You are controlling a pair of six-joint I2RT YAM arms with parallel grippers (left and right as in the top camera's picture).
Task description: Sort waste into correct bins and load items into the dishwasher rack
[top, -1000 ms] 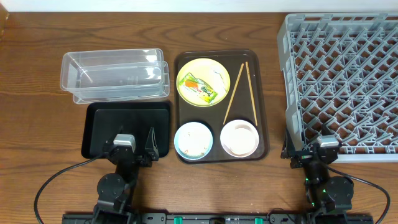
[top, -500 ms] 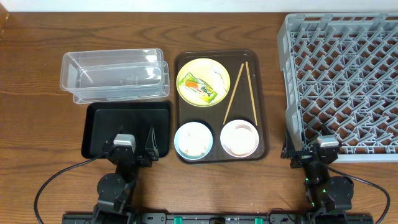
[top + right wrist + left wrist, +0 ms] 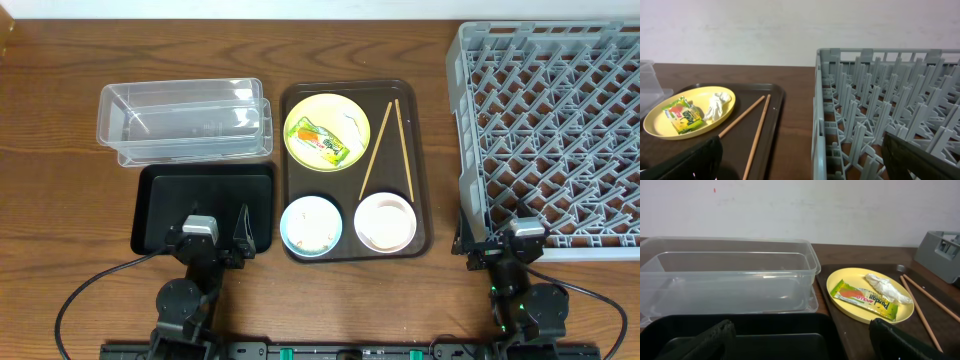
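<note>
We see the wrapper and the crumpled paper lying on the yellow plate, which sits on the brown serving tray with the two chopsticks just beside it. The blue bowl and white bowl stand on the tray's near end.

Our left pincer is held up at the worktop's near edge, fingers parted, over the near rim of the black tray; the clear tub lies beyond that, and the plate is ahead to its right.

Our right pincer is also held up with fingers spread, at the near left corner of the grey rack, which rises directly ahead of it; the chopsticks and plate lie ahead to its left.

A pale wall stands behind the wooden worktop.
</note>
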